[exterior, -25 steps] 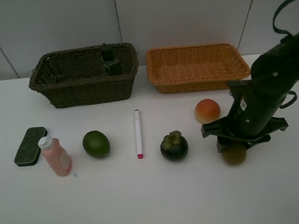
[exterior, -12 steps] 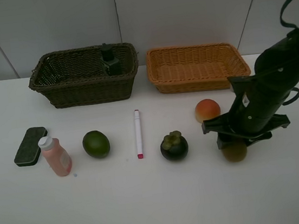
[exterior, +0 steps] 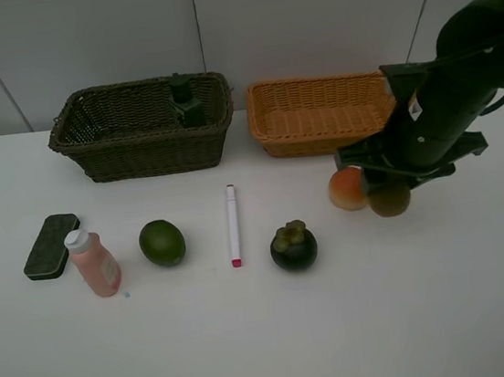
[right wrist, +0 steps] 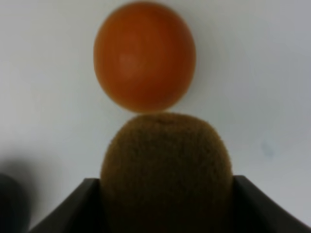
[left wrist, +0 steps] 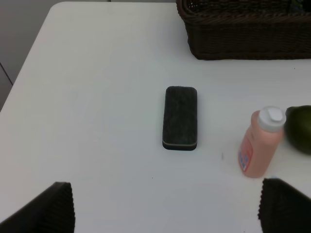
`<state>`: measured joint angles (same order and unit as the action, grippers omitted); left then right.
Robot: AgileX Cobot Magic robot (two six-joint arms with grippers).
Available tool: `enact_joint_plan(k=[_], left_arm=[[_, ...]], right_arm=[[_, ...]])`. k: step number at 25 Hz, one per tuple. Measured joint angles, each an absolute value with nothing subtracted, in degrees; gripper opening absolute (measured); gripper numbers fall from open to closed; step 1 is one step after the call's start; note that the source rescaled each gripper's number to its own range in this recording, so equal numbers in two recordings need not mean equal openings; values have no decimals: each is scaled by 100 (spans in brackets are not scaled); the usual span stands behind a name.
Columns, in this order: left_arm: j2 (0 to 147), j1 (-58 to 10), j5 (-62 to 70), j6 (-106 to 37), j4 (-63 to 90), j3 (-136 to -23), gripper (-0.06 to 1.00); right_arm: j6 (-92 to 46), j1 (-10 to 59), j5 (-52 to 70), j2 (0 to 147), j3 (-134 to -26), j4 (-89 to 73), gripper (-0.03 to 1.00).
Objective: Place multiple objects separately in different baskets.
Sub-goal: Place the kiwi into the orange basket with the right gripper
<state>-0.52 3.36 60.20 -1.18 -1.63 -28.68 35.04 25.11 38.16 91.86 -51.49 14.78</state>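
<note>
My right gripper [exterior: 389, 192] is shut on the brown kiwi [exterior: 389, 199] and holds it above the table beside the orange-red peach [exterior: 347, 186], in front of the light orange-tan basket [exterior: 330, 113]. In the right wrist view the kiwi [right wrist: 165, 170] fills the jaws with the peach [right wrist: 145, 56] beyond it. The dark basket [exterior: 142, 128] holds the dark green pump bottle [exterior: 186, 101]. The eraser [exterior: 51, 245], pink bottle [exterior: 94, 261], green fruit [exterior: 162, 243], marker [exterior: 233, 224] and mangosteen [exterior: 293, 246] lie in a row. My left gripper's fingertips [left wrist: 53, 206] stand wide apart high above the table.
The white table [exterior: 270, 333] ends at a grey wall behind the baskets. In the left wrist view the pink bottle [left wrist: 260, 141], the green fruit's edge [left wrist: 299, 128] and the dark basket's wall [left wrist: 243, 34] show.
My right gripper has lifted the kiwi off the table and carried it back toward the orange-tan basket, now beside the peach. Nothing else has moved.
</note>
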Motion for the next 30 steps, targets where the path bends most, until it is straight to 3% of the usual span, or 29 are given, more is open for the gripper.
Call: enact_joint_plan(k=[6,11,19,30], left_arm=[[-52,336,6020,-118,-163,-2868,100],[-52,336,6020,-118,-163,-2868,100],[-52,336,6020,-118,-163,-2868,100],[-52,336,6020,-118,-163,-2868,100]], right_arm=[[3572,2480,3762,9186,-5898,2175,56],[3726,2043,3371,9265,-6320,2402,56],[3745,1314,2272,9631,-6381,2533,56],[3745,1045,1104,10448,-6398,2547,56]])
